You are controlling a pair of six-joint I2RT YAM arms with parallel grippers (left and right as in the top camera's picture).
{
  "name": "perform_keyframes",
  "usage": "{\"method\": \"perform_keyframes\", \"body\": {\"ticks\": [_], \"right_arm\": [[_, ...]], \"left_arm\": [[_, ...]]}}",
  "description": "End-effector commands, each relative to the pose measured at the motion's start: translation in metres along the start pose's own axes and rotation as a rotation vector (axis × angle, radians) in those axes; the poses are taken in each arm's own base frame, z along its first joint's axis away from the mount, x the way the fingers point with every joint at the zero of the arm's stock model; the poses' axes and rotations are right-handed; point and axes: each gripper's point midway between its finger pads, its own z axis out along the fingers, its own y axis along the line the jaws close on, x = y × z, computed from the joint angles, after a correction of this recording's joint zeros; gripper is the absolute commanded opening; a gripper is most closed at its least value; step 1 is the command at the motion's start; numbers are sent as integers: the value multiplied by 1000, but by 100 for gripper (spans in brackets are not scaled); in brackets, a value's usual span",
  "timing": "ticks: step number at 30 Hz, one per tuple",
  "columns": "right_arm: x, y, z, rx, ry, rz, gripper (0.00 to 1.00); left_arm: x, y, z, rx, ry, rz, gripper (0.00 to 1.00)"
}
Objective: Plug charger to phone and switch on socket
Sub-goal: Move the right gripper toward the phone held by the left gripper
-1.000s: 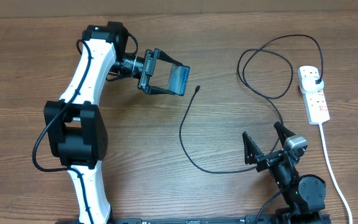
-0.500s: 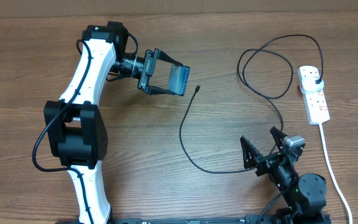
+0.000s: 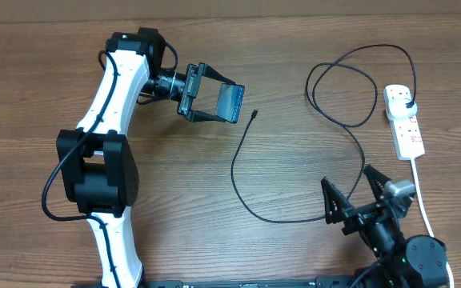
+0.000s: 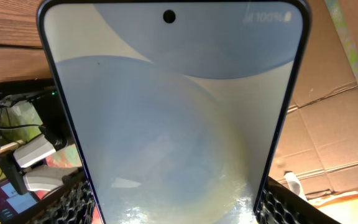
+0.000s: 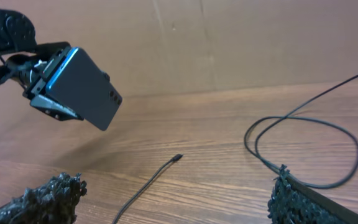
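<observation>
The phone [image 3: 229, 102], screen lit, is clamped in the left gripper [image 3: 236, 103] above the tabletop [image 3: 54, 80], back of centre. The charger [image 3: 234, 160] lies with its tip near the phone and its plug in the socket [image 3: 406, 128] at the right. The right gripper [image 3: 346, 177] gapes wide, empty, at the front.

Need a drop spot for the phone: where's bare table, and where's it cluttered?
Bare wood lies between the left arm and the bend of the cable, below the held phone. The far left of the table is also bare. It is crowded at right: cable loops, power strip, its white cord and the open right gripper.
</observation>
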Motion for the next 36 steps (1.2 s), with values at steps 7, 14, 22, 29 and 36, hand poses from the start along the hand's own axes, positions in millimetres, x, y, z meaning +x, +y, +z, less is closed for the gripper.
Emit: {"method": "perform_keyframes", "body": {"ticks": [7,14,22,29,36], "right_arm": [[-57,-1,-38,107,-113,-22,100],[-88,7,-62,117,-177,-30,100],[-113,18,-87,104,-235,-38,100],[-110,16,-79,112,-188,-19,100],[-103,15,-50,99,-66,20,100]], "left_arm": [[10,-10,-3,29,26,20,61],[9,-10,-3,29,26,20,61],[7,-6,2,0,5,25,61],[-28,20,3,-155,-217,-54,62],[-60,41,-9,-279,-434,-111,61]]}}
